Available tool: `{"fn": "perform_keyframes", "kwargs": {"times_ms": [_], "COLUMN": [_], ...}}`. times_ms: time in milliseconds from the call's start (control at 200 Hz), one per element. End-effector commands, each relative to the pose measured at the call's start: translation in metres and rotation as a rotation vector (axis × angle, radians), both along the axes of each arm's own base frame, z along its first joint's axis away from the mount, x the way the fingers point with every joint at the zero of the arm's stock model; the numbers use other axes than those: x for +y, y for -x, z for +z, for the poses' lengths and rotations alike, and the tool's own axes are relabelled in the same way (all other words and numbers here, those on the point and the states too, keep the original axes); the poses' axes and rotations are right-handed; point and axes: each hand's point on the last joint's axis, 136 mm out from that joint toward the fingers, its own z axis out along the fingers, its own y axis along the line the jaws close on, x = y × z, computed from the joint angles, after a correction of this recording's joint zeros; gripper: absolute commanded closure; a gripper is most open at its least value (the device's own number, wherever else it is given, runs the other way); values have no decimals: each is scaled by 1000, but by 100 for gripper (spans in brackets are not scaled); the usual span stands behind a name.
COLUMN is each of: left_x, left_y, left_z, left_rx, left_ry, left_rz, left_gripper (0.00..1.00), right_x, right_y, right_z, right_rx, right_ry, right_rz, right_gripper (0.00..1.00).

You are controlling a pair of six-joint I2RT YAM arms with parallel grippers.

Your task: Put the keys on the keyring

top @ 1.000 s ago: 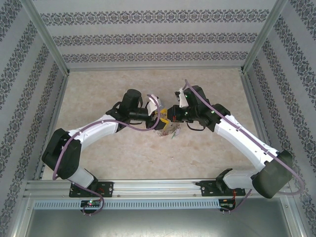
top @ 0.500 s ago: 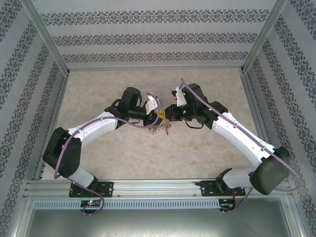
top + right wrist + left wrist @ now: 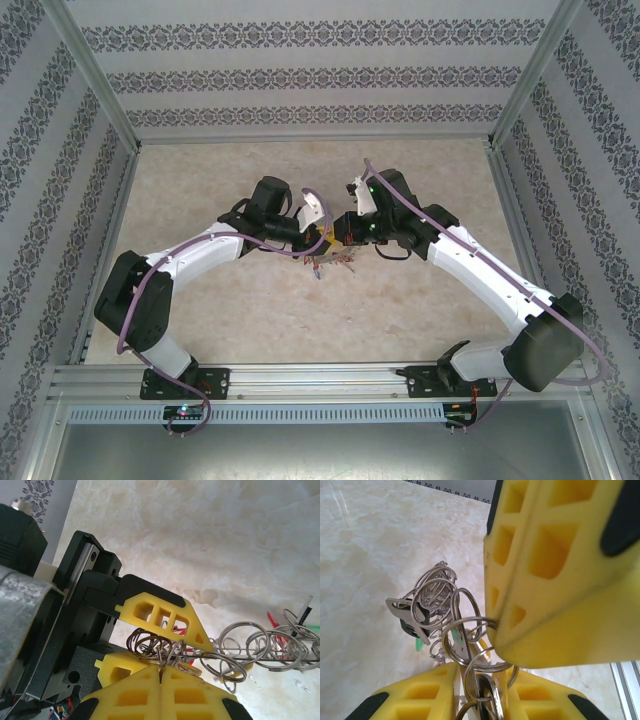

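Overhead view: two robot arms meet at the middle of a pale marbled table [image 3: 250,310], one reaching in from 9 o'clock, the other from 3 o'clock.

The left gripper [image 3: 482,677] has its yellow fingers clenched around a bunch of linked silvery wire rings, the keyring [image 3: 440,592]. The right gripper [image 3: 160,672] has its fingers pressed flat together and pinches one thin ring of that same bunch at its very tips.

The rest of the rings hang in the air between the two grippers and trail toward 6 o'clock. The keys [image 3: 402,607] dangle with them, along with small red and green tags [image 3: 272,620].

Judged risk: the right fingers hold only a sliver of wire, so any pull apart or twist could let that ring slip out. The loose rings also overlap heavily, so a key could snag on a neighbouring ring, or the bunch could drop to the table.

No brand, label or readable writing shows anywhere.
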Motion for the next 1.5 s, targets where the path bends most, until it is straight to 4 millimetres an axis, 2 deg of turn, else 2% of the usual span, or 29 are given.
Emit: {"fn": "perform_keyframes", "kwargs": {"times_ms": [0, 170, 265, 450, 615, 694, 819, 834, 889, 1014, 1089, 1149, 1309, 1499], "left_x": [5, 12, 16, 24, 27, 28, 22, 21, 17, 11, 9, 9, 11, 13], "left_y": [-4, -4, -3, -5, -5, -6, -1, -1, -2, -2, -2, -3, -4, -1], "left_z": [3, 2, 3, 4, 6, 0, -1, -1, -2, -3, -3, -4, -7, -8], "left_rx": [-15, -50, -83, -141, -175, -175, -135, -128, -88, -31, -19, -16, -6, -14], "left_ry": [-16, -45, -60, -100, -121, -135, -98, -91, -71, -36, -33, -42, -62, -82], "left_rz": [8, 37, 42, 66, 69, 73, 38, 37, 38, 24, 21, 19, 18, 5], "left_gripper": [100, 100, 100, 100, 100, 100, 100, 96, 71, 64, 65, 70, 100, 100], "right_x": [7, 9, 9, 8, 10, 10, 10, 10, 8, 7, 7, 8, 7, 5], "right_y": [-3, -2, 0, 1, 1, 0, -2, -3, -4, -4, -2, -1, -1, -1], "right_z": [21, 18, 17, 13, 17, 20, 25, 25, 27, 27, 26, 25, 19, 19], "right_rx": [-65, -66, -58, -33, -18, -18, -34, -36, -48, -66, -66, -67, -56, -67], "right_ry": [-46, -47, -50, -73, -117, -138, -153, -153, -150, -137, -132, -130, -117, -109], "right_rz": [8, 14, 13, -14, -30, -34, -43, -46, -54, -42, -31, -18, -16, -21], "right_gripper": [100, 100, 95, 97, 94, 100, 100, 100, 100, 100, 100, 100, 100, 100]}}
